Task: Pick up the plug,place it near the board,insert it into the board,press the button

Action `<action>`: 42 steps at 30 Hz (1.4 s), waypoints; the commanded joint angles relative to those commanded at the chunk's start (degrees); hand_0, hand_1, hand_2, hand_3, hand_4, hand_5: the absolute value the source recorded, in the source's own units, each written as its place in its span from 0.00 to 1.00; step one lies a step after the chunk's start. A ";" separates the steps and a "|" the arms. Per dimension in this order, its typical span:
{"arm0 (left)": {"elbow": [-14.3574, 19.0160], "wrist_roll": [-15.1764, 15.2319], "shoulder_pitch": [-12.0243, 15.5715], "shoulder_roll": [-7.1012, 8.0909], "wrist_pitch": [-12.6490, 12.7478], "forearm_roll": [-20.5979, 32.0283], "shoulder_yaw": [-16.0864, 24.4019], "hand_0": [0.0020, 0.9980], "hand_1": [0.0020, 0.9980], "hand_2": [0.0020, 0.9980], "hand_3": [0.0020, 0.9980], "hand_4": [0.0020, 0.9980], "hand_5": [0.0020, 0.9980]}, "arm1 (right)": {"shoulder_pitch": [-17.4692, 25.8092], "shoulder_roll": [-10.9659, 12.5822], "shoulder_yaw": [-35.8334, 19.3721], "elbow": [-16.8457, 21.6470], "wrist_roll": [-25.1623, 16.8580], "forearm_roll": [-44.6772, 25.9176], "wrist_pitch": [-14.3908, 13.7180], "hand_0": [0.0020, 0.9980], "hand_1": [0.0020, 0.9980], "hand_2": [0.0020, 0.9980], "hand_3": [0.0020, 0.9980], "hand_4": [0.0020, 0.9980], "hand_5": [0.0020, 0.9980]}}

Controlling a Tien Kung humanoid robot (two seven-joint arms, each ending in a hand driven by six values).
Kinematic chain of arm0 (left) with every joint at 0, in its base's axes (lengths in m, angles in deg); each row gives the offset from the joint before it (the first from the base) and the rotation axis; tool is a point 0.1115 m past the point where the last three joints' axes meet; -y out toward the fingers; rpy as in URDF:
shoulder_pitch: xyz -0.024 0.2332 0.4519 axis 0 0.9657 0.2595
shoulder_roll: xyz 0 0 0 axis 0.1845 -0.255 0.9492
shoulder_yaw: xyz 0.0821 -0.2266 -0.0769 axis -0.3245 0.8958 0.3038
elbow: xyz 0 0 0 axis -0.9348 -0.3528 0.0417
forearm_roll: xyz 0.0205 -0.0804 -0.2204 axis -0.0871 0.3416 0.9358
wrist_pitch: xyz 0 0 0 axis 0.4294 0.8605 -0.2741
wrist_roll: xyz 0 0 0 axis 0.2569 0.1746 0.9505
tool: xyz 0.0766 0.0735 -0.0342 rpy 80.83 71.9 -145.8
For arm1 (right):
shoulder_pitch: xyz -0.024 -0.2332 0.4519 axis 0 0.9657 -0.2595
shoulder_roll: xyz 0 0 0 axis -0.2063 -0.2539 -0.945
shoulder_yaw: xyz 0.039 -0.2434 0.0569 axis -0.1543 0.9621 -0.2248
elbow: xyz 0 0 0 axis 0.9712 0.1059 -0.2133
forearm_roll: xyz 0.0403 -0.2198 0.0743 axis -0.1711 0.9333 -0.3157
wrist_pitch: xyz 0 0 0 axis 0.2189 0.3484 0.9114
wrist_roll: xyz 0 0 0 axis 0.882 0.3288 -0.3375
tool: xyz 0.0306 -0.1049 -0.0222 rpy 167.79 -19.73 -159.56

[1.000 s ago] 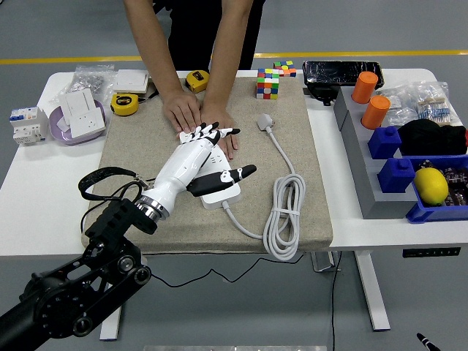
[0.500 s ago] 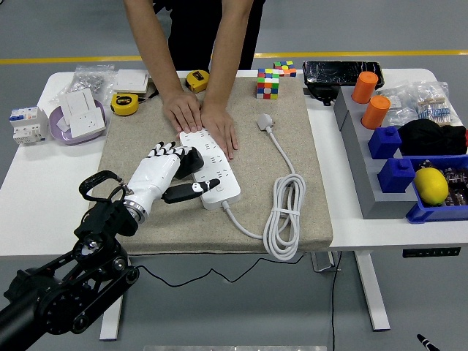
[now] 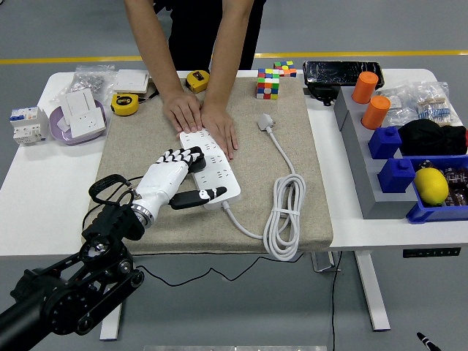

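Left hand (image 3: pixel 174 179) edged back toward 4 o'clock, fingers (image 3: pixel 191 153) loosely curled, empty, over white rectangular power strip (image 3: pixel 213 168); button press pending.

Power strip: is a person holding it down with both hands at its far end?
Yes, the person's two hands lie flat on the far end of the white power strip, pressing it onto the mat.

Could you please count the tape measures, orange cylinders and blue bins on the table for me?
Yellow tape measures: 2
Orange cylinders: 2
Blue bins: 1
Total: 5
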 joint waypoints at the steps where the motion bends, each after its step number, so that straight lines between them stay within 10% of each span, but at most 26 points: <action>1: -0.04 -0.01 -0.06 -0.03 -0.05 0.02 -0.12 1.00 1.00 0.96 0.91 1.00 1.00 | -0.01 -0.01 0.01 0.00 -0.01 -0.02 0.01 0.82 0.74 0.74 0.77 1.00 0.91; 16: -0.02 0.14 -0.18 0.04 -0.10 -0.17 0.12 1.00 1.00 0.96 0.91 1.00 1.00 | -0.14 -0.03 -0.02 0.00 -0.03 -0.16 -0.05 0.82 0.74 0.74 0.77 1.00 0.92; 27: 11.82 3.80 -0.11 0.80 4.39 2.09 -0.40 1.00 1.00 0.92 0.90 1.00 1.00 | -0.01 0.07 0.14 0.00 0.06 0.02 -0.02 0.82 0.74 0.74 0.77 1.00 0.92; 28: 13.69 2.62 -0.10 0.78 3.50 1.49 -0.66 1.00 1.00 0.92 0.90 1.00 1.00 | 0.03 0.08 0.17 0.00 0.07 0.05 -0.02 0.82 0.74 0.74 0.77 1.00 0.92; 29: 15.49 1.28 -0.13 0.72 2.03 0.44 -0.76 0.28 0.21 0.32 0.83 0.76 0.33 | 0.05 0.08 0.19 0.00 0.10 0.07 -0.01 0.82 0.74 0.74 0.77 1.00 0.92; 34: 20.50 -8.37 -0.79 0.87 -9.09 -2.41 -1.87 0.28 0.21 0.32 0.83 0.76 0.33 | -0.04 0.07 0.47 0.00 0.08 -0.09 0.00 0.82 0.74 0.74 0.77 1.00 0.92; 35: 20.74 -9.98 -0.87 0.92 -11.33 -2.20 -1.97 0.16 0.06 0.16 0.76 0.53 0.16 | -0.04 0.08 0.49 0.00 0.10 -0.07 0.01 0.82 0.74 0.74 0.77 1.00 0.92; 39: 20.27 -17.12 -1.27 0.75 -21.23 -1.74 -1.99 0.16 0.06 0.16 0.76 0.53 0.16 | 0.03 0.12 0.48 0.00 0.17 0.01 0.02 0.82 0.74 0.74 0.77 1.00 0.92; 42: 19.77 -18.75 -1.35 0.70 -24.53 -1.25 -2.35 0.15 0.05 0.16 0.83 0.48 0.13 | 0.06 0.12 0.49 0.00 0.18 0.03 0.03 0.82 0.74 0.74 0.77 1.00 0.93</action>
